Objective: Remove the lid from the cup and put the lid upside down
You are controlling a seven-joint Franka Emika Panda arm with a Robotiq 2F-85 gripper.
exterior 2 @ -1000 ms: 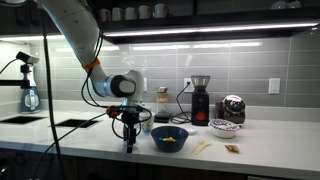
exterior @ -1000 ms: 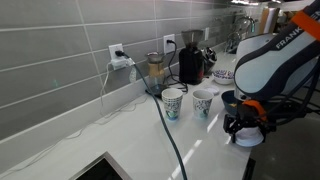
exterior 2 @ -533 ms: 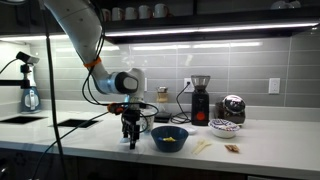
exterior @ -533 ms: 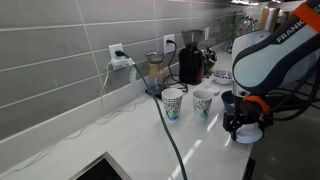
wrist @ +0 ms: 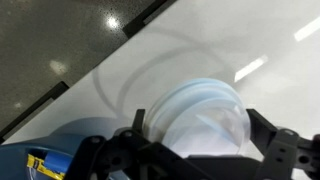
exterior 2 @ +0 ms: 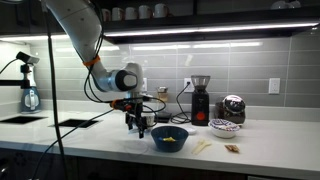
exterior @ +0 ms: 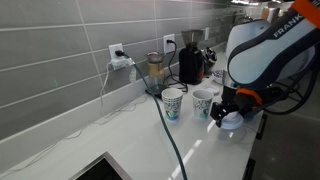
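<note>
A round white lid (wrist: 196,108) fills the gap between my gripper's (wrist: 198,128) two black fingers in the wrist view, its rim meeting both of them. In an exterior view the gripper (exterior: 229,112) hangs above the counter, wide open around the lid (exterior: 233,121), just right of the cup (exterior: 203,101). That short white paper cup stands upright with its mouth uncovered. In an exterior view from the front the gripper (exterior 2: 140,125) hovers left of a blue bowl (exterior 2: 170,138); the lid is too small to make out there.
A taller teal-patterned cup (exterior: 172,103) stands beside the short one. A coffee grinder (exterior: 189,62) and a power cord (exterior: 165,125) lie behind and across the counter. The blue bowl's edge (wrist: 40,160) shows beside the fingers. A sink (exterior: 100,168) opens at the near end.
The gripper has risen off the counter and shifted toward the cups, carrying the lid with it.
</note>
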